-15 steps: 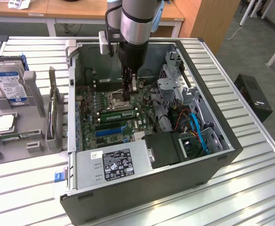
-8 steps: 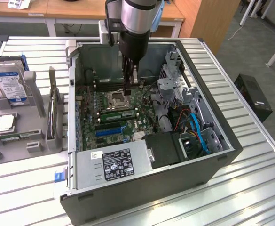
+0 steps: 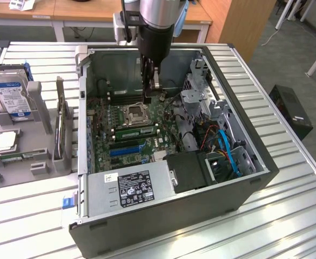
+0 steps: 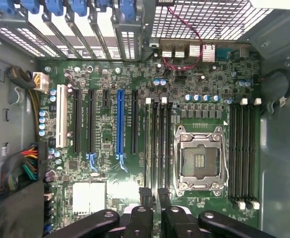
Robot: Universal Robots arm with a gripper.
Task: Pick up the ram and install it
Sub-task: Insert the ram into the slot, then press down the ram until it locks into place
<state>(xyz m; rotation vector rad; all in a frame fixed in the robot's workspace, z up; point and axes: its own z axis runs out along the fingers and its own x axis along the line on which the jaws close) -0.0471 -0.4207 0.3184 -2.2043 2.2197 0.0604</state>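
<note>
Hovering claw: the claw [image 3: 150, 97] hangs from the arm inside the open computer case [image 3: 201, 218], raised off the motherboard [image 3: 105, 121] and nearer the case's far wall than its near wall.
Claw state: narrow. In the wrist view its two fingertips [image 4: 145, 196] stand a slim gap apart with only board showing through the gap, so it grips nothing that I can see.
Ram: the ram [image 3: 136, 129] reads as a long green stick standing on edge in the memory slots just beside the CPU socket [image 3: 135, 114]. It is on the socket's side toward the case's near wall and runs parallel to that wall. Whether it is pressed fully home I cannot tell.
Ram against claw: apart, with the ram lower. The claw sits above the end of the stick that points to the exterior view's right. In the wrist view the fingertips frame the end of that same bank of slots [image 4: 158, 144].
Far slots: a second bank of black memory slots [image 3: 124, 97] lies on the socket's other side, toward the far wall.
Blue slot: a blue expansion slot [image 3: 126, 151] lies beyond the ram, toward the near wall.
Power supply: a silver box [image 3: 128, 186] sits along the case's near wall.
Bench: the slatted metal bench [image 3: 287, 216] carries the case. A grey fixture [image 3: 17, 145] by the bench's edge at the exterior view's left holds a hard drive [image 3: 12, 94].
</note>
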